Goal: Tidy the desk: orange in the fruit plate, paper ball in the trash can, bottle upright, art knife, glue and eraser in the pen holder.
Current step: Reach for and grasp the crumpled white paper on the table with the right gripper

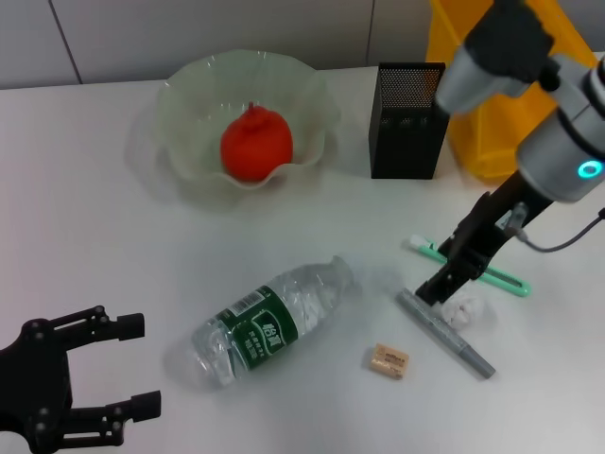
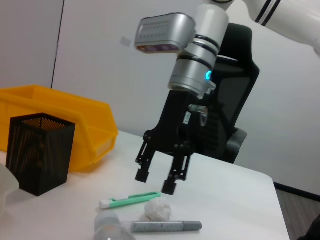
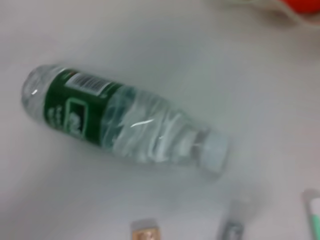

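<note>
Risk: the right hand point(image 2: 156, 182), fingers spread and empty, hangs just above the paper ball point(image 1: 465, 310), which touches the glue point(image 1: 444, 333) beside the art knife point(image 1: 468, 269); closing low could snag either.

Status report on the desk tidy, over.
Right gripper open, hovering just above paper ball. Left gripper open, idle near desk edge. Orange in fruit plate; bottle lying down. Nothing blocking.
</note>
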You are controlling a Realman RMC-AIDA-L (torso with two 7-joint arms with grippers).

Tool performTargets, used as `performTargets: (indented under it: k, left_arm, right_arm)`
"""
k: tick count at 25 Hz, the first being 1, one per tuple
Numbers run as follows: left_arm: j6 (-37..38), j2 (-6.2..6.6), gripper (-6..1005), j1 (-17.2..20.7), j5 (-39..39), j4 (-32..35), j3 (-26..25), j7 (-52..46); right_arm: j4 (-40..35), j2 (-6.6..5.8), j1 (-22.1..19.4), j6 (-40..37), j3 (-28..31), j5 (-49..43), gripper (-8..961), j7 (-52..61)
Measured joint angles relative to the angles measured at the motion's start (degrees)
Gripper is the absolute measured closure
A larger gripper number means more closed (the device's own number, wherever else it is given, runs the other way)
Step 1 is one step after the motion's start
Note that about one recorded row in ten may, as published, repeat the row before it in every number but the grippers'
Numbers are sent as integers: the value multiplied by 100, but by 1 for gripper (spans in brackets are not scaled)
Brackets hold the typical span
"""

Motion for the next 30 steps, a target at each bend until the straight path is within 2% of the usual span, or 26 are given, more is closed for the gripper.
performTargets:
  k: [3,4,9,14,19,30]
  left_arm:
    - [0,0,143,-22,12,0,0,1]
    - [0,0,143,-27,13,0,0,1]
    - [0,-4,143,-31,17,1,0,-1]
    - [-44,-7,143,-22,17,-5,1,-2]
    - [-79,-16,142,-22,17,-8,1,-5]
    - [-141,-29,142,-43,16,-9,1,-7]
  right_arm:
    - [23,21,31,44,-448,7,208,154]
    - [28,25,62,153,-850,-7,208,431]
    - [-139,20,79,309,-1434,-413,209,1100]
    - [-161,26,87,336,-1702,-810,210,1483]
    - [-63,29,47,337,-1712,-803,211,1495]
    - [204,26,21,467,-1670,-787,286,1460]
